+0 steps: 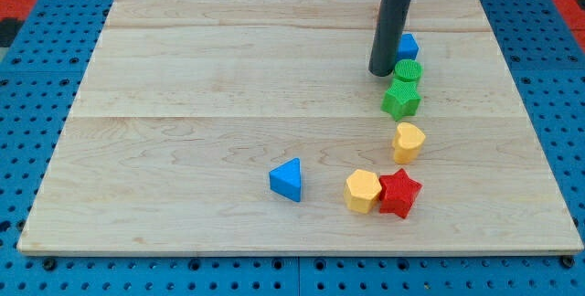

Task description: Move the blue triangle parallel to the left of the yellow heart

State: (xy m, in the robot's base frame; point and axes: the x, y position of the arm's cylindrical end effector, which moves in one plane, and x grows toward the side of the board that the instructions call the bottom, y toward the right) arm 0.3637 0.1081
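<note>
Triangle [287,180]: lower-left of heart [408,141], not level; push left to do.
My tip [380,71]: far off, beside green cylinder [408,70].
Jaws: none, a rod.

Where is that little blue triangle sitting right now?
The blue triangle block lies low on the wooden board, just left of centre, with the yellow hexagon block to its right.

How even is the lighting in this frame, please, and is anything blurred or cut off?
Camera view: soft, even light, no glare on the wooden board; short, faint shadows under the blue triangle and yellow heart; blocks sharp; the rod is cropped at the top, my tip visible.
</note>
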